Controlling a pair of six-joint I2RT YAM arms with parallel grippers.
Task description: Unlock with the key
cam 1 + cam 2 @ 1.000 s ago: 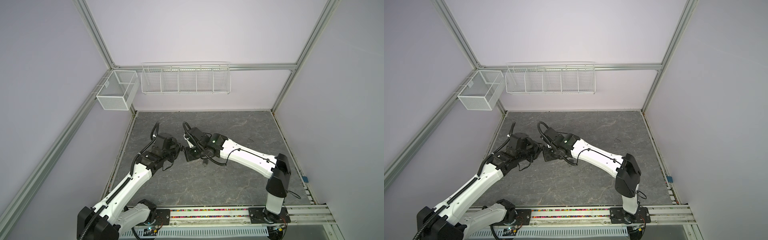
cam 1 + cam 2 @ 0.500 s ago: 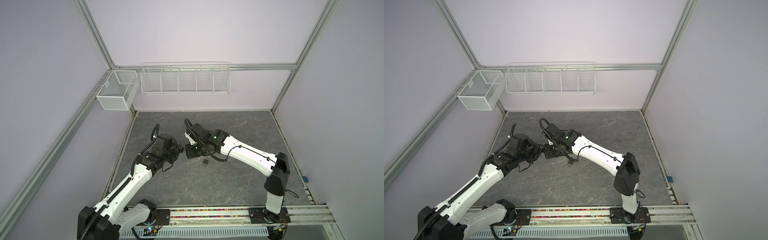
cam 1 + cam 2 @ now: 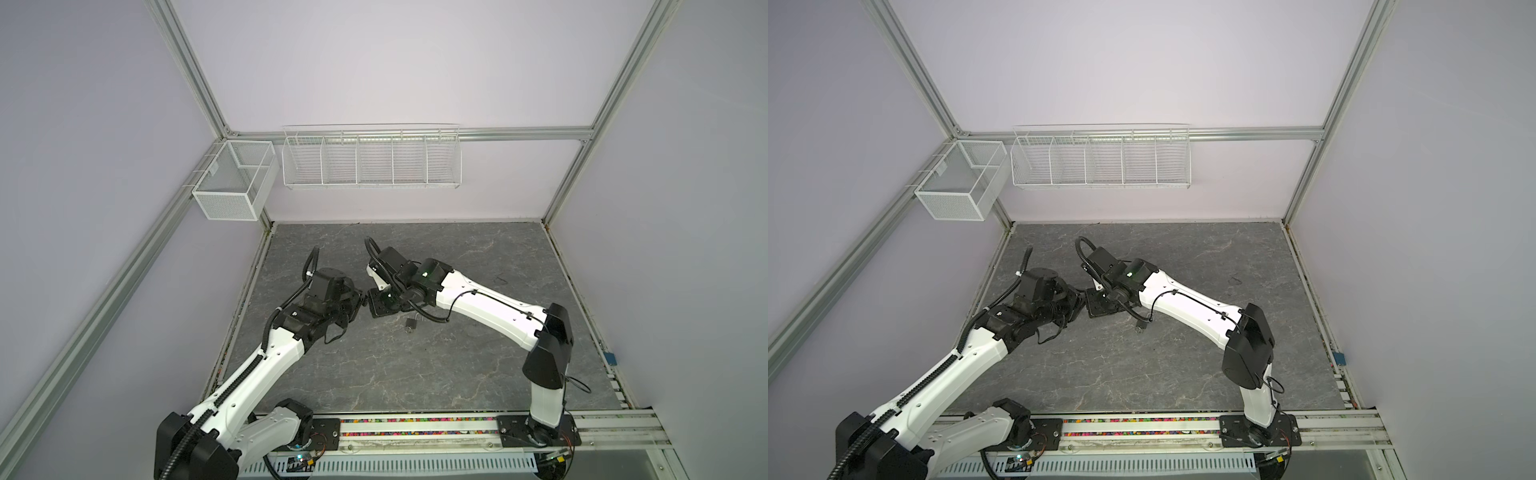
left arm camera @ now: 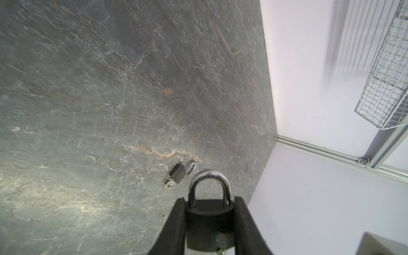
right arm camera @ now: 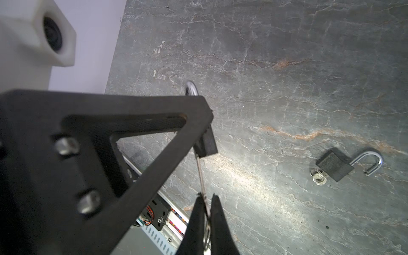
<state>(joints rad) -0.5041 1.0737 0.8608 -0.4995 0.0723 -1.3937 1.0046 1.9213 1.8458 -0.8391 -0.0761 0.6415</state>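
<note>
Down at the front, the rail carries both arm bases, and out from it stretches the grey stone-patterned bench. First thing on it is a second padlock, lying flat and alone with its shackle swung open and a small key sticking out of its base. Just beyond that, above the middle of the bench, the two arms come together. The left claw is clamped on the black padlock, one finger on each side of the body, with the silver shackle pointing away from the wrist and seated shut in the body. The right claw is pinched tight on the key. Its thin shaft runs straight from the fingertips to the underside of the lock body. It meets the body there, but whether it is fully seated in the keyway, I cannot tell. Both lock and key are off the bench, held in the air. Farther back, on the left wall, hangs a white mesh basket, and on the back wall a long wire rack split into compartments.
</note>
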